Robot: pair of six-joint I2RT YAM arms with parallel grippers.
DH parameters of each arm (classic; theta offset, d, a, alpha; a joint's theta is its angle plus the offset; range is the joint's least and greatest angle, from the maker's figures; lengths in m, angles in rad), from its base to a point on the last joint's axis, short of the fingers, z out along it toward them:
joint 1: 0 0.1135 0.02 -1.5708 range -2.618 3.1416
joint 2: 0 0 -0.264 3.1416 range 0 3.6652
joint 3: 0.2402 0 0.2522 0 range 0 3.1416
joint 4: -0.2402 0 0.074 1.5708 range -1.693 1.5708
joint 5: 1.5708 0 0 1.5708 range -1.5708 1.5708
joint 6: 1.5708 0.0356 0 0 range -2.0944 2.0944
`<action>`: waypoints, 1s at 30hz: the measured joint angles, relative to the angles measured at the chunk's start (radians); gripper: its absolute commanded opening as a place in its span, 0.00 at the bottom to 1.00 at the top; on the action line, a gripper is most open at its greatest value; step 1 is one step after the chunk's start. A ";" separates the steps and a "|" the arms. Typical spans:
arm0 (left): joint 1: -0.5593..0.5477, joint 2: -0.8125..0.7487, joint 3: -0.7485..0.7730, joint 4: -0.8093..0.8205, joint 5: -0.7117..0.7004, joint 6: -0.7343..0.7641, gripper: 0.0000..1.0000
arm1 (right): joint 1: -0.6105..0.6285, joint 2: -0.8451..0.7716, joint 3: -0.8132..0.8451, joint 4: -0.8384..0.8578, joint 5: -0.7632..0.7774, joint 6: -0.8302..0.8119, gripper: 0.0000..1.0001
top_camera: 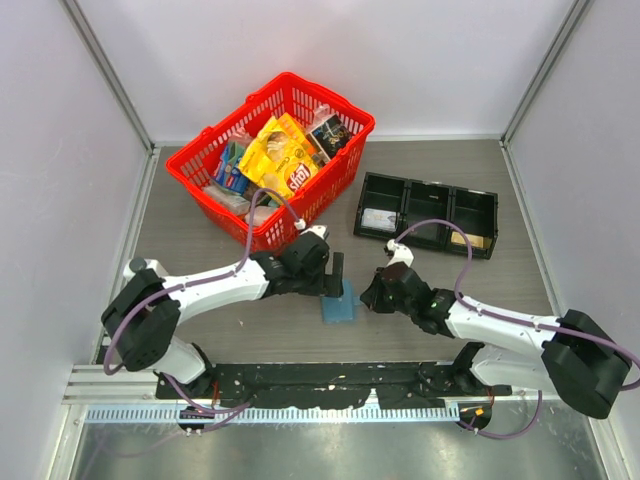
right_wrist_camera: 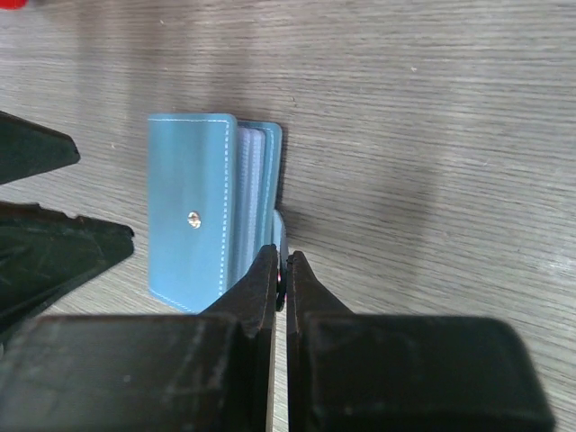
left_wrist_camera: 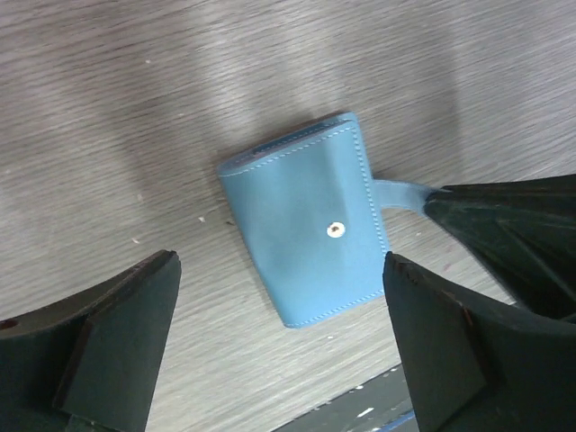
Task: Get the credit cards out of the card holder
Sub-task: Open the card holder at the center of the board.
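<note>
Nearest the arm bases, the card holder (left_wrist_camera: 306,238) is lying flat on the grey wood-grain surface (top_camera: 200,300), between the two tools. It is folded over, its snap stud facing up. Lighter blue inner pockets are showing along the open edge in the right wrist view; no card can be made out inside them.

The right tool (right_wrist_camera: 281,265) is pinching shut on the holder's side tab (right_wrist_camera: 280,236), with the fingertips meeting over the strip just beside the wallet body.

The left tool (top_camera: 336,275) is hovering above the holder with its jaws spread wide. Its fingers (left_wrist_camera: 117,351) are standing clear on either side and are gripping nothing.

Farther back on the right, a black three-compartment tray (top_camera: 447,215) is sitting on the surface. A tan card (top_camera: 472,240) is lying in its right compartment and a pale card (top_camera: 378,218) in its left.

Farthest away on the left, a red basket (top_camera: 210,200) is holding packaged goods.
</note>
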 measured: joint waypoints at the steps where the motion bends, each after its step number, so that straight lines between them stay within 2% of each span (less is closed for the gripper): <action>1: -0.006 0.003 0.013 -0.009 -0.007 -0.001 1.00 | -0.001 -0.007 -0.003 0.007 -0.001 0.001 0.01; 9: -0.073 0.091 0.130 -0.059 -0.045 -0.003 1.00 | -0.003 -0.016 -0.021 0.042 -0.006 0.006 0.01; 17: -0.079 0.233 0.212 -0.105 -0.096 -0.003 1.00 | -0.003 -0.016 -0.021 0.050 -0.008 0.006 0.01; 30: -0.119 0.288 0.237 -0.130 -0.182 -0.014 1.00 | -0.003 -0.016 -0.027 0.049 -0.008 0.006 0.01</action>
